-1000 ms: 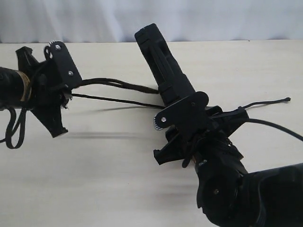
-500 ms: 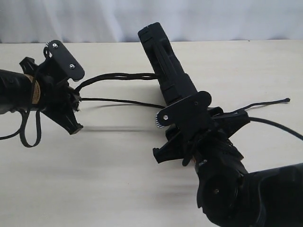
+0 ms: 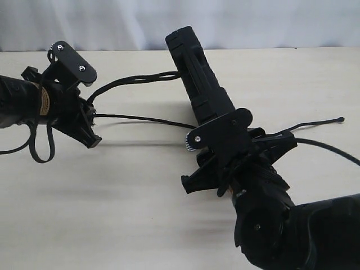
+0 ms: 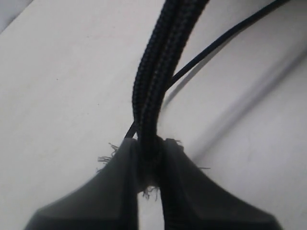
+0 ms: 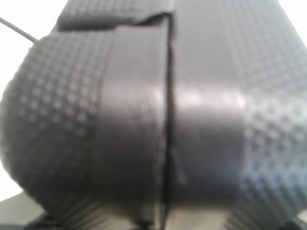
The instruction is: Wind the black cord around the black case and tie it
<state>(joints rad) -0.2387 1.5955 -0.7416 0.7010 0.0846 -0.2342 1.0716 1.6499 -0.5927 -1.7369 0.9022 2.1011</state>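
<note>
- The black case (image 5: 201, 120) fills almost the whole frame, blurred, with dimpled texture at left and right.
- A thin dark line runs down the centre of the frame.
- The black cord (image 5: 17, 27) crosses the pale surface (image 5: 12, 67) in the upper left corner.

The left arm (image 3: 17, 104) reaches in from the left edge, and the left gripper (image 3: 89, 115) points right, its jaws pinched almost together on the black cord (image 4: 153, 86). The right arm (image 3: 315, 236) enters at the near right corner. The right gripper (image 3: 216, 121) points far and slightly left – jaws spread wide, clamping the black case (image 3: 194, 67).
</note>
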